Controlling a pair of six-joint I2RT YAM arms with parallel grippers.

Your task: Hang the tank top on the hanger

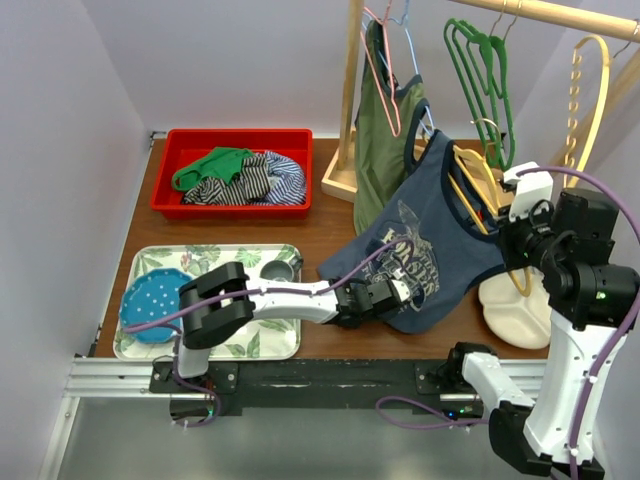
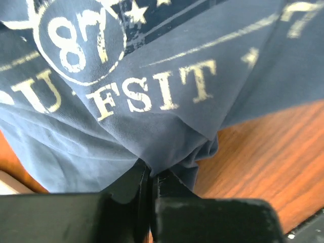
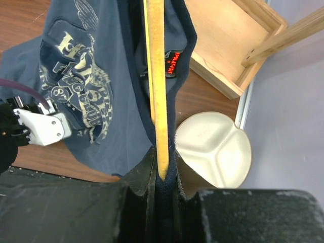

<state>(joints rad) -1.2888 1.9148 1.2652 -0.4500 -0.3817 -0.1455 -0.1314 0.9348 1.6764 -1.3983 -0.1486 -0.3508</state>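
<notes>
The navy tank top [image 1: 430, 225] with its pale print hangs slanting from the upper right down to the wooden table. The thin mustard hanger [image 1: 470, 185] sits inside its neck opening. My right gripper [image 1: 507, 228] holds that end up. In the right wrist view, the right gripper [image 3: 163, 171] is shut on the hanger [image 3: 154, 76], with the top's dark edge pinched beside it. My left gripper [image 1: 393, 292] is low over the table at the top's lower edge. In the left wrist view, the left gripper [image 2: 151, 174] is shut on a fold of the tank top [image 2: 152, 76].
At the back left is a red bin [image 1: 237, 140] of clothes. A leaf-patterned tray [image 1: 270, 345] with a blue plate and a cup is at the front left. A cream divided plate [image 1: 515, 310] lies under the right arm. The wooden rack [image 1: 350, 90] carries an olive top, green hangers and a holed yellow hanger.
</notes>
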